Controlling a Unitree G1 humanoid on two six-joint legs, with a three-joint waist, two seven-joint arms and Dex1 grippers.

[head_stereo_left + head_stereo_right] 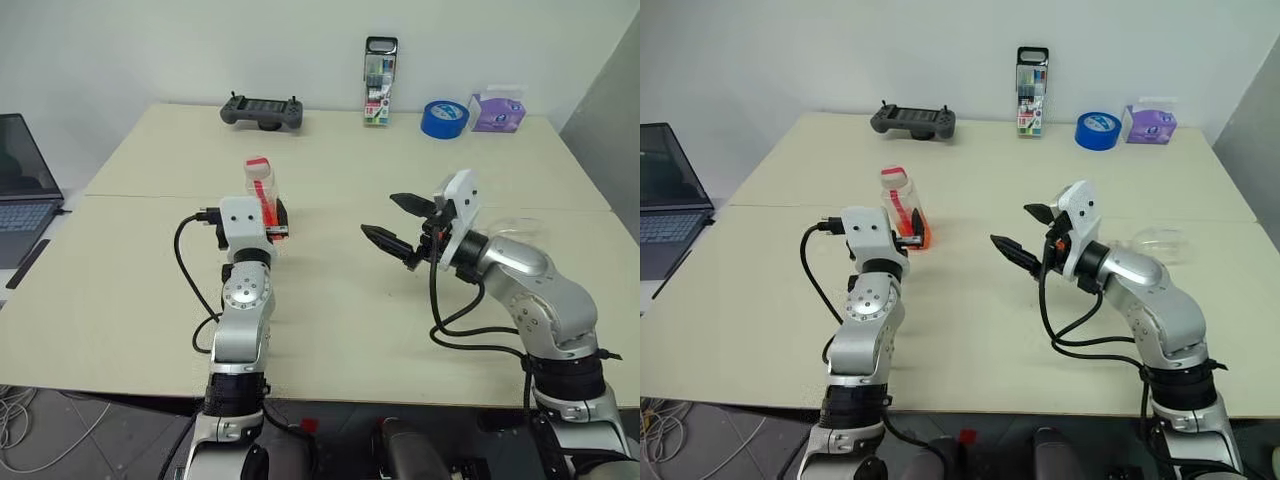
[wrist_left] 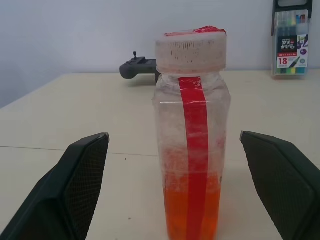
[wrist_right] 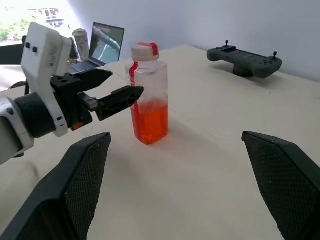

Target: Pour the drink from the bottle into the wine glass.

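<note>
Orange: drink (image 2: 192,212) fills lower third of bottle (image 2: 191,135); rest of bottle clear.
Bottle: upright on worktop (image 1: 120,290), cap on, red strip down its side; stands just ahead of the two fingers of L tool (image 3: 116,93), not touched on either side.
L tool: jaws wide, bottle just beyond black fingertips (image 2: 75,185), in line w/ gap; points fwd, roughly level, just above worktop.
R tool (image 1: 397,225): jaws wide, nothing held; points twd robot's left, at bottle, well apart from it; raised off worktop.
Glass (image 1: 1155,243): clear, on worktop just behind R arm, on robot's right; partly hidden by arm, can't tell upright or not. Well apart from bottle.
Worktop: beige, 2 slabs w/ seam across the middle; bottle just nearside of seam.
Far edge: dark controller (image 1: 262,112) on left, marker case (image 1: 379,82) upright mid, blue tape roll (image 1: 444,119) beside it, purple tissue pack (image 1: 497,111) at right.
Laptop (image 1: 22,190): open, off worktop's left edge.
</note>
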